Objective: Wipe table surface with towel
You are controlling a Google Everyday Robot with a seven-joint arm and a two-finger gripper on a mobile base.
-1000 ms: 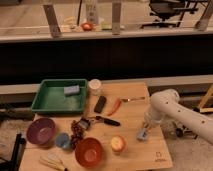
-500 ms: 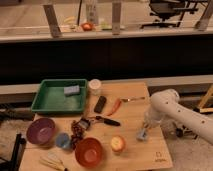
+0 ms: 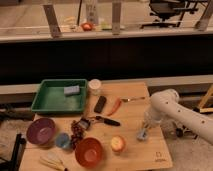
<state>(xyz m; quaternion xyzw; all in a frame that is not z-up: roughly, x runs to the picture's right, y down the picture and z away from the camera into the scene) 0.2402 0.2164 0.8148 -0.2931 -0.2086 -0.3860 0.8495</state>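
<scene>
One grey towel (image 3: 141,136) is seen on the table (image 3: 131,119) directly beneath the gripper (image 3: 145,129); its hold cannot be told.

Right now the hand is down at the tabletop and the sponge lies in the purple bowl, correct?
No. The hand is down at the tabletop, right of the picture, but the sponge lies in the green tray, not the purple bowl, as the camera view shows.
</scene>
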